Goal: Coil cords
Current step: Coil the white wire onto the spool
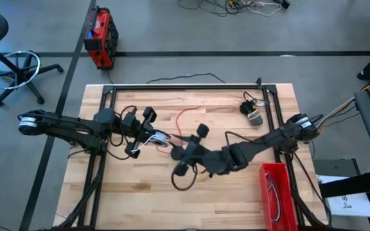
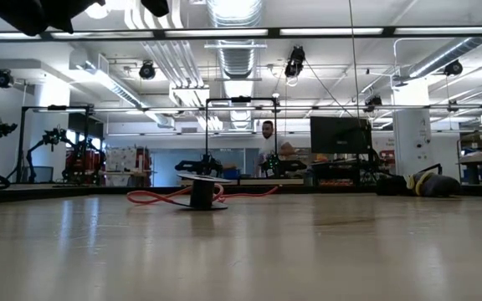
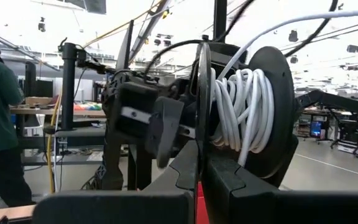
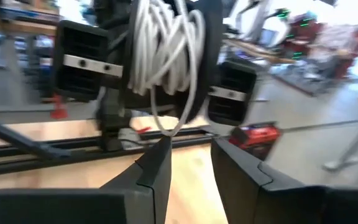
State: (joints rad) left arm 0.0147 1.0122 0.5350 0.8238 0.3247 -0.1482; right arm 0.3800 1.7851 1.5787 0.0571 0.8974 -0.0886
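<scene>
My left gripper (image 1: 148,136) is shut on a black spool (image 3: 247,106) wound with the white cord (image 3: 238,106), held high above the table's middle. From the right, my right gripper (image 4: 191,165) faces the spool and is open. A slack loop of the white cord (image 4: 169,124) hangs just ahead of its fingertips; I cannot tell whether it touches them. The red cord (image 1: 186,115) lies loose on the table behind the grippers. My right arm's own black cable hangs in a loop nearer the front. My left gripper pinches the spool's near flange (image 3: 201,146) between its two fingers, at the flange's rim. The fingers come level from the table's left. The spool is lifted clear of the table with its axle level, and the white cord sits wound on its core.
A small dark upright piece (image 2: 201,194) stands among the red cord's loops on the table. A bundled black cord (image 1: 252,112) lies at the back right. A red bin (image 1: 276,192) stands at the table's front right corner. A black frame rail (image 1: 185,86) runs along the far edge.
</scene>
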